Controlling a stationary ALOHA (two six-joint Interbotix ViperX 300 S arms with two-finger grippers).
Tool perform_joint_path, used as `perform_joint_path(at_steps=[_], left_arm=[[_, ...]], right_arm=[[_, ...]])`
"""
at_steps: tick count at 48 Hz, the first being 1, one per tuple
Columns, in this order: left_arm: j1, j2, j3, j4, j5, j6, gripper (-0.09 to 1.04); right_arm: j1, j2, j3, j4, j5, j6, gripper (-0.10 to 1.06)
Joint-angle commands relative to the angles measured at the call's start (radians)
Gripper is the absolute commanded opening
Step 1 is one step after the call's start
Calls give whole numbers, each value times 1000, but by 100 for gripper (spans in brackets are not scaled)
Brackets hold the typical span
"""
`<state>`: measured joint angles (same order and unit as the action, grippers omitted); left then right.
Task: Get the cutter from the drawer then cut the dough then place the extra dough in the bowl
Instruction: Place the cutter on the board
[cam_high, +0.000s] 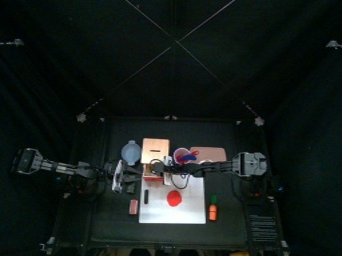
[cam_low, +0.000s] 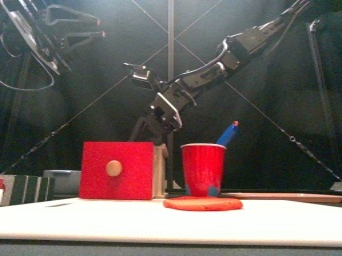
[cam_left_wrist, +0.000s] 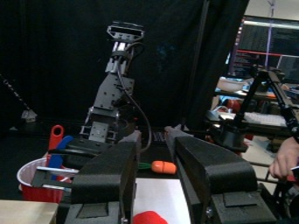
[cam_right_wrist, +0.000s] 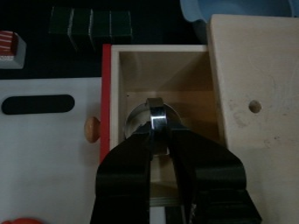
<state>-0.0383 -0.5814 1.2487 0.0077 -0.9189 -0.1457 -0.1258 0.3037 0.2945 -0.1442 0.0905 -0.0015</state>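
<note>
White cutting board (cam_high: 160, 213) lies front-centre. Red cup (cam_low: 203, 168) stands upright behind it w/ blue knife (cam_low: 229, 132) sticking out, tilted. Dark green sushi roll (cam_right_wrist: 91, 19) sits off the board, near a red & white toy (cam_right_wrist: 10, 45). Small orange toy (cam_high: 211, 212) at board's right side.

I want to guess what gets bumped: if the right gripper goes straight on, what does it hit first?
Probably the cutter in the open drawer, just ahead of the right gripper; they may already touch.

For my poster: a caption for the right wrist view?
Right tool inside the open drawer, at the metal cutter.
</note>
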Motion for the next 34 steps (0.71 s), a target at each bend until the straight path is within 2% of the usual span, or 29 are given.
perform_joint_path(at_steps=[1,15,23,30,34], left_arm=[[-2,0,-12,0,-11,5,71],[-2,0,-2,2,-11,8,71],[-2,0,0,0,-11,8,71],[8,0,2,2,-3,8,71],[15,0,-2,2,-3,8,71]], right_arm=[[9,-67,-34,-17,-3,2,49],[15,-158,-43,-83,-3,5,49],[12,-256,-21,-137,3,5,49],[21,-391,63,-192,94,9,49],[48,-476,161,-183,158,15,49]])
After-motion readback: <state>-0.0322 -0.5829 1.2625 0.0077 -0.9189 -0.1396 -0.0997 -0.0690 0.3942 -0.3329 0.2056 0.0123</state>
